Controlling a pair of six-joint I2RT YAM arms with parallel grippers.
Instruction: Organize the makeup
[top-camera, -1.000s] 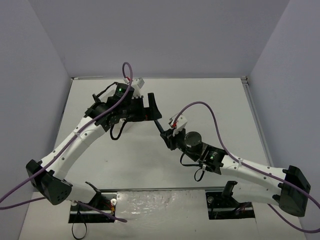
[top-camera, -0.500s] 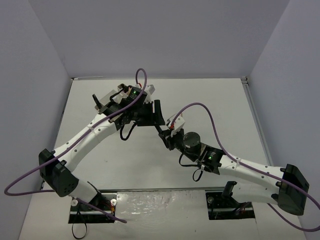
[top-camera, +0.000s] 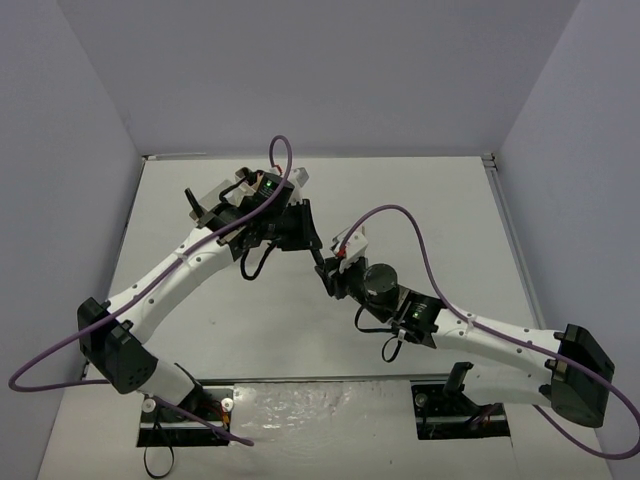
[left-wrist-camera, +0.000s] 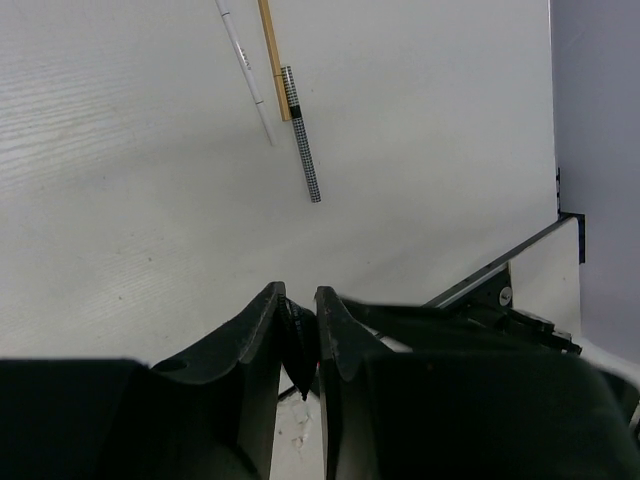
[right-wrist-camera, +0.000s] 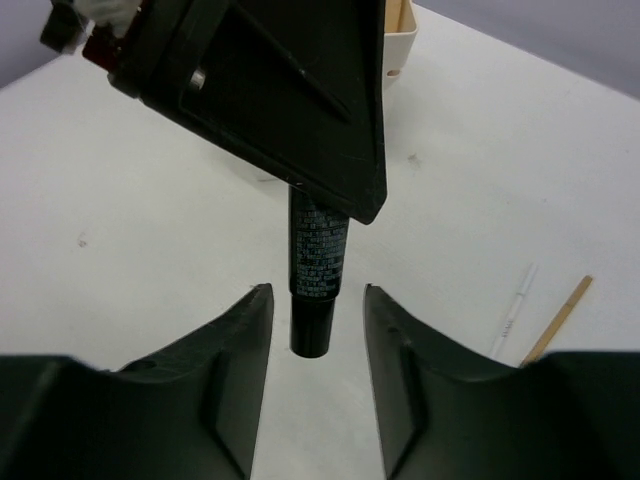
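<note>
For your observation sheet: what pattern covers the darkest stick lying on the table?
The stick has a fine black-and-white check, clearest in the left wrist view.

The left pincer (right-wrist-camera: 335, 192) hides the upper end of the black tube (right-wrist-camera: 318, 262); the tan stick (left-wrist-camera: 272, 55) runs off the top edge.

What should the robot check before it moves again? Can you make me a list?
1. Left fingers shut on the black plastic tube with white print: ok.
2. Right fingers clear of the tube: ok, a gap shows on each side.
3. Grip firm enough to carry the tube: cannot tell.
4. Thin white stick, thin tan stick and black-and-grey checkered stick lying on the white table, away from the fingers: ok.
5. Free slot in the cream box: cannot tell, only a corner shows.
</note>
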